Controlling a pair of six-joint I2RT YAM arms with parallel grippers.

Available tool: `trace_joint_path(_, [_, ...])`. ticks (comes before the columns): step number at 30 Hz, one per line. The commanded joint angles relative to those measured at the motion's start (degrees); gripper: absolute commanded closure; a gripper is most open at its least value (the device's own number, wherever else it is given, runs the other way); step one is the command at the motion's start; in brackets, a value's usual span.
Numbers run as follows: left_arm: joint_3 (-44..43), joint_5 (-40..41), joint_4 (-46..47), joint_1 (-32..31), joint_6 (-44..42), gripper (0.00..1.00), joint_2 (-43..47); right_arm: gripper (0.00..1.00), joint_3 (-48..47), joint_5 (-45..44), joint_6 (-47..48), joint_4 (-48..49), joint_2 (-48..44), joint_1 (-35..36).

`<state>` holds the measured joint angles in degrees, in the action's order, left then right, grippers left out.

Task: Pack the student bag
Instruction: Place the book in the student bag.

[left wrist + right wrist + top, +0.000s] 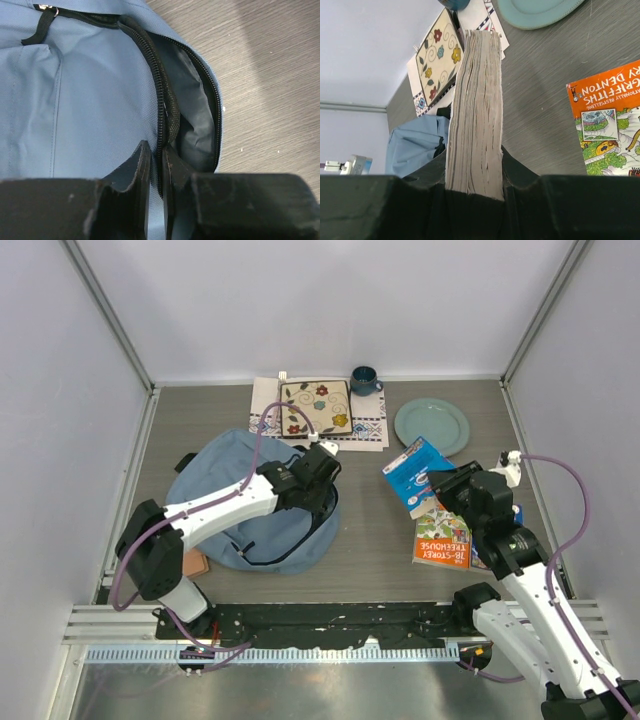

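Cannot see into student bag (90, 100) past the grey lining just inside its zipper (161, 95). Cropped at right wrist view's edges: orange book (607, 125), plate (535, 6).

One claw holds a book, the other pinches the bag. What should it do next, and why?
Probably swing the right gripper, shut on the thick blue-covered paperback book, leftward toward the large soft light-blue fabric backpack: the left gripper pinches its zipper edge, holding the mouth open.

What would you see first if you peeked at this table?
The big light-blue student bag sits left of centre, and the left gripper pinches the edge of its open zipper mouth. On the right side, the right gripper clamps a thick blue book, next to an orange book lying flat.
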<state>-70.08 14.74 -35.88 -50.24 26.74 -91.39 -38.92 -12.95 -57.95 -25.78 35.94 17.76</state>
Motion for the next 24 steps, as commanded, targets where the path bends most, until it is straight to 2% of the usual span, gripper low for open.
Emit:
trace_joint_path(1, [-2.2,3.9,-0.2,-0.2,-0.2,0.85,3.6,0.99,-3.4,3.7,2.2,6.4,0.4,-0.2])
trace_joint_path(6, [-4.6,9.0,-2.0,-0.2,-1.0,0.87,5.4,0.99,-3.7,13.6,4.0,9.7,1.5,-0.2])
trace_joint_path(7, [-6.4,9.6,-2.9,-0.2,-1.0,0.87,5.5,0.99,-3.1,19.2,3.5,12.3,1.8,-0.2])
trace_joint_path(11, [-11.1,12.4,-4.9,-0.2,-1.3,0.87,5.7,0.99,0.9,31.7,-1.9,22.9,3.3,-0.2])
trace_joint_path(15, [-15.2,16.9,-7.3,-0.1,-0.2,0.9,5.5,0.99,2.3,34.8,-3.0,25.4,2.6,-0.2])
trace_joint_path(19, [-18.9,18.5,-9.3,0.1,0.9,0.92,6.0,0.99,2.3,38.4,-0.9,22.5,3.0,-0.2])
trace_joint_path(24, [-17.3,17.9,-6.8,0.1,1.2,0.91,8.8,0.99,3.9,44.9,-3.0,24.4,5.9,-0.2])
